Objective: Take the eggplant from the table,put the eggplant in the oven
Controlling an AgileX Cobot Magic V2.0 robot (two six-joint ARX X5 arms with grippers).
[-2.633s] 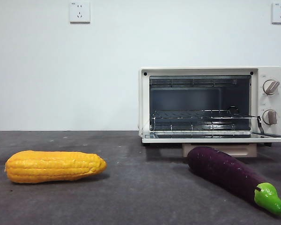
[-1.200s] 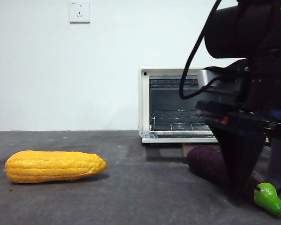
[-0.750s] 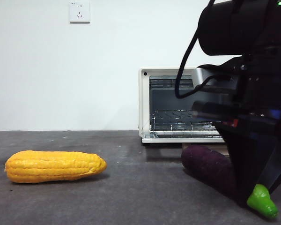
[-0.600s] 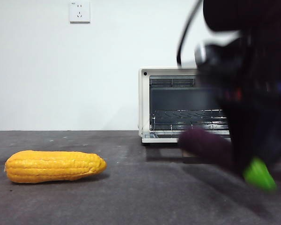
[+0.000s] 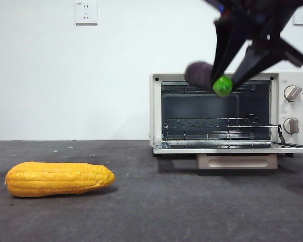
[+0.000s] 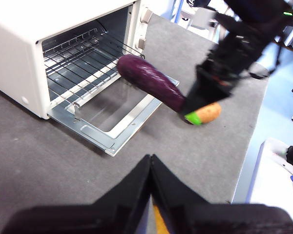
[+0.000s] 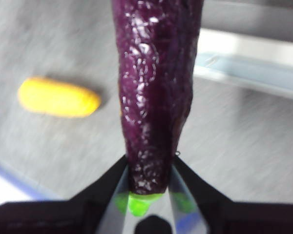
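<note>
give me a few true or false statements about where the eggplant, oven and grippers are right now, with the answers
1. The eggplant lies on the table. False: it is held in the air in front of the oven.
2. The right gripper grips the eggplant at its green stem end. True.
3. The oven door is closed. False: it is folded down open, with the wire rack showing.
4. The left gripper holds the corn cob. False: its jaws are shut on nothing, and the corn lies on the table.
5. The eggplant is not yet inside the oven. True.
</note>
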